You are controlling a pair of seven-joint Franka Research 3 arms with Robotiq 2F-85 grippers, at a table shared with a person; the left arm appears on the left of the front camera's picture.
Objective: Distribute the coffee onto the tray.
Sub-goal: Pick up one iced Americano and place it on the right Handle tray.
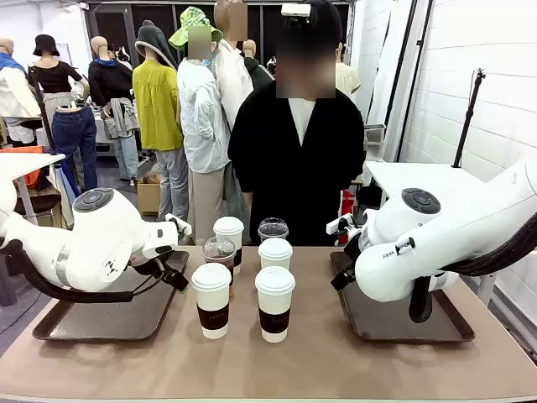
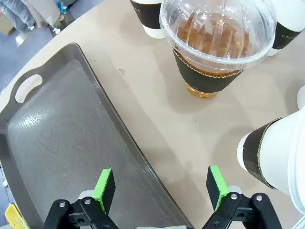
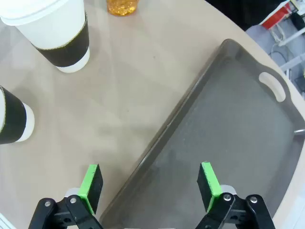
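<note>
Several coffee cups stand grouped at the table's middle: white lidded paper cups with dark sleeves and clear dome-lidded iced coffees. My left gripper hangs open above the inner edge of the left tray. An iced coffee stands ahead of it and a white cup is close on its right. My right gripper is open over the edge of the right tray, with white cups off to its left. Both trays hold nothing.
A person in black stands at the far side of the table, right behind the cups. The dark trays lie left and right of the cup group, partly under my arms. Bare tabletop runs along the near edge.
</note>
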